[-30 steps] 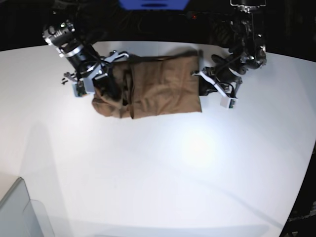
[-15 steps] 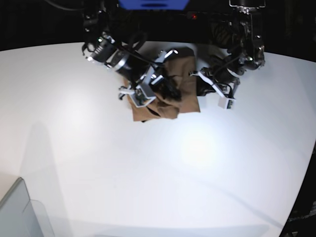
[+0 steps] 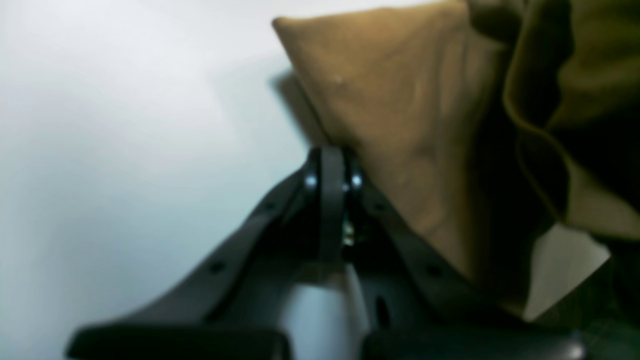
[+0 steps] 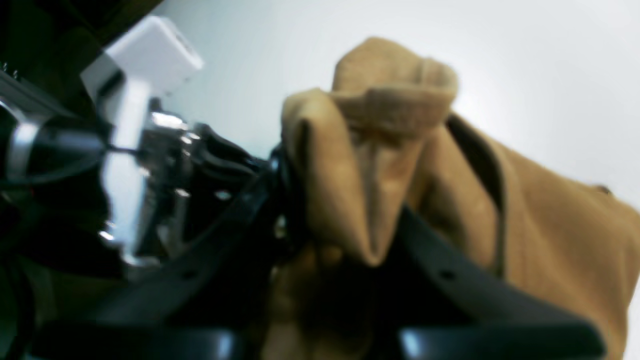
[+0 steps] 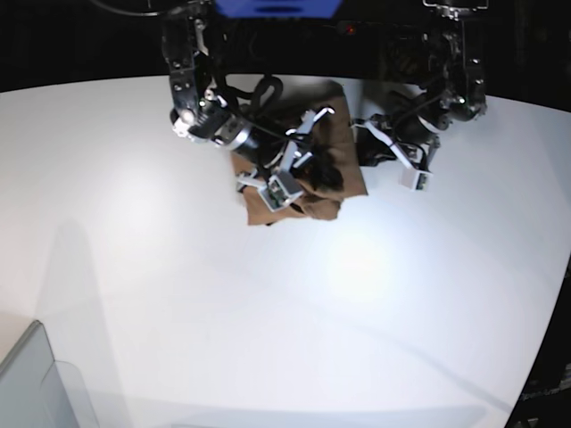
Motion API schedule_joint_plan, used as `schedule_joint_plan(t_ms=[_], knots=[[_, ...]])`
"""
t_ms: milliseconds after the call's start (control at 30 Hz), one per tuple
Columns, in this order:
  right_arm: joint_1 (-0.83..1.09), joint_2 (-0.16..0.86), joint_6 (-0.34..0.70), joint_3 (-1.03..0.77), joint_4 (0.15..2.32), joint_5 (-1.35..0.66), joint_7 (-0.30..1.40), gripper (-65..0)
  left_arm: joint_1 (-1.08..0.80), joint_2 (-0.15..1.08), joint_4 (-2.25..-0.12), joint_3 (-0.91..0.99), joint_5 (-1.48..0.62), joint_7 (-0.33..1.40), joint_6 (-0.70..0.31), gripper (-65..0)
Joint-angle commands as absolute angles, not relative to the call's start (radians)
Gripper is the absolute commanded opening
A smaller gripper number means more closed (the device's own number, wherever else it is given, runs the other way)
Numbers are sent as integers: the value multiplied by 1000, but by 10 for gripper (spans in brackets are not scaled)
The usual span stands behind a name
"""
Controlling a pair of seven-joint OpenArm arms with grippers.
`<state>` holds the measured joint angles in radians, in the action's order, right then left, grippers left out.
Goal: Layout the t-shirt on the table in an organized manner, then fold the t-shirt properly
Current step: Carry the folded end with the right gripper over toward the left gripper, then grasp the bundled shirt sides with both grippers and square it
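On the white desk (image 5: 178, 294), the right pincer (image 4: 320, 210) grips the t-shirt (image 5: 308, 152) — folding it; the left pincer (image 3: 332, 172) is closed on its hem — holding it.

The t-shirt (image 5: 335, 147) lies bunched on the surface (image 5: 268, 312) near the middle of its far edge. The right claw (image 5: 308, 174) sits on top of the shirt, with cloth between its jaws. The left claw (image 5: 370, 152) is at the shirt's side edge, toward the surface's right edge, touching the fabric. A bin corner (image 5: 36, 383) sits at the near left corner.
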<state>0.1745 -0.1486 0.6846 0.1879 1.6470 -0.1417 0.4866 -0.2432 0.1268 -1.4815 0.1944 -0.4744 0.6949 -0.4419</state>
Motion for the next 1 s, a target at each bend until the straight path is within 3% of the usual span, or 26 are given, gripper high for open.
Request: schedule_joint_plan(t_ms=[0,467,800,967], knots=[[157,-157,698,193,1649,-163,463,-543,-259,142,-1477,197,-397,774,-406,-650],[125,-157,698,298,1609,-168,456,-232,-271,166,-1475,197,-397,774,-406,-650],[134,-157,698,288,1747,-165,461,-216,-286,168,-1477,249,-398,776,-410,-650],[153,-111,698,248,1748,-166,460,-217,-314,177,-1481,315,-398,776,-412,-650]])
